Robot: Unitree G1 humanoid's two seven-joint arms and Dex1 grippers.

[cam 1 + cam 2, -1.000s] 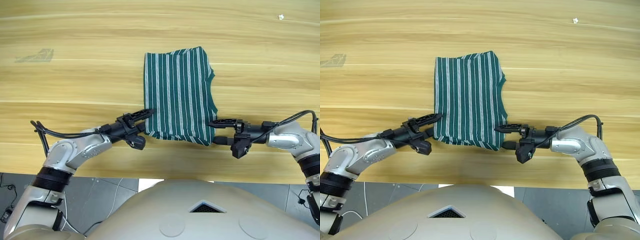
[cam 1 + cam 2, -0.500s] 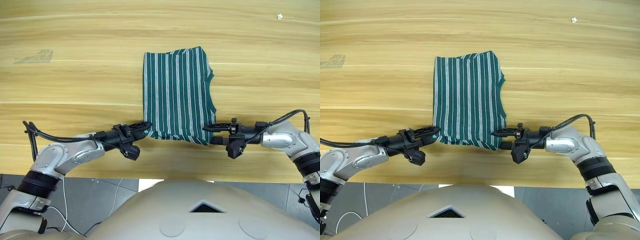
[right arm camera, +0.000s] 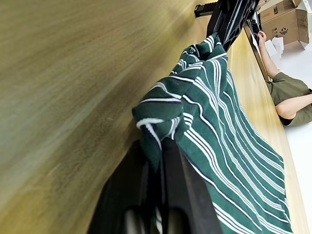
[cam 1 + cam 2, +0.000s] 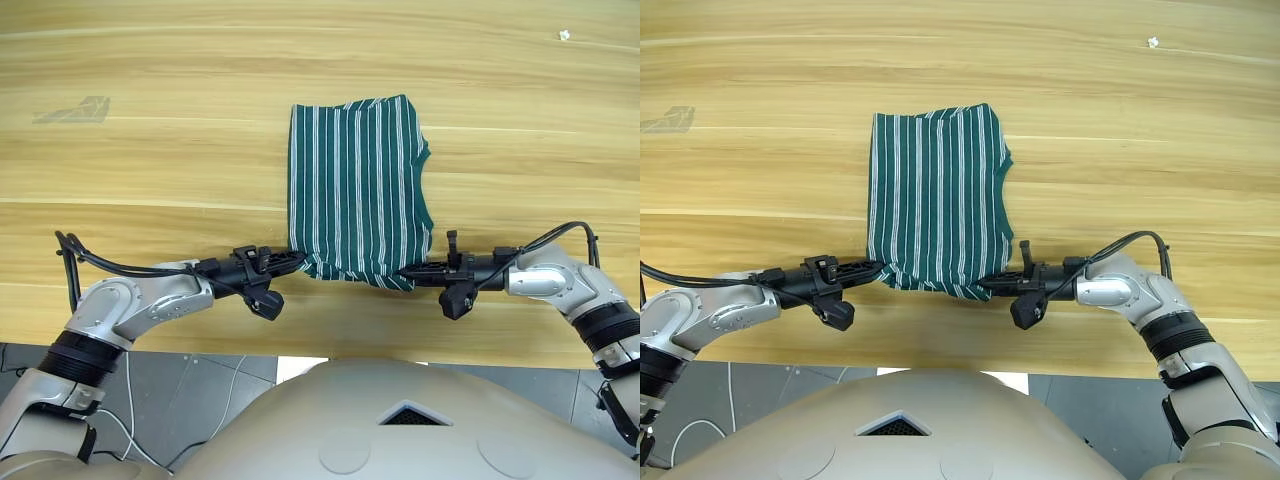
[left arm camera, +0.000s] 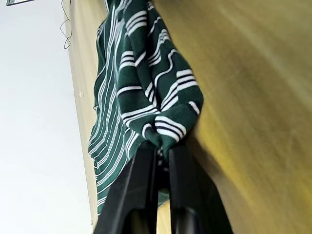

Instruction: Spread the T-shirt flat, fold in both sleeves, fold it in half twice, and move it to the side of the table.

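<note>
A green T-shirt with white stripes [image 4: 357, 185] lies folded into a narrow rectangle on the wooden table [image 4: 150, 160], its long side running away from me. My left gripper [image 4: 297, 260] is shut on the shirt's near left corner [image 5: 161, 129]. My right gripper [image 4: 405, 271] is shut on the near right corner [image 3: 161, 114]. Both corners are bunched between the fingers, just above the table near its front edge.
A small grey mark [image 4: 72, 110] is on the table at the far left and a tiny white scrap [image 4: 564, 35] at the far right. Bare wood lies on both sides of the shirt.
Both grippers moved toward me onto the shirt's near corners and closed on them. The near hem is now drawn up and bunched at both ends.
</note>
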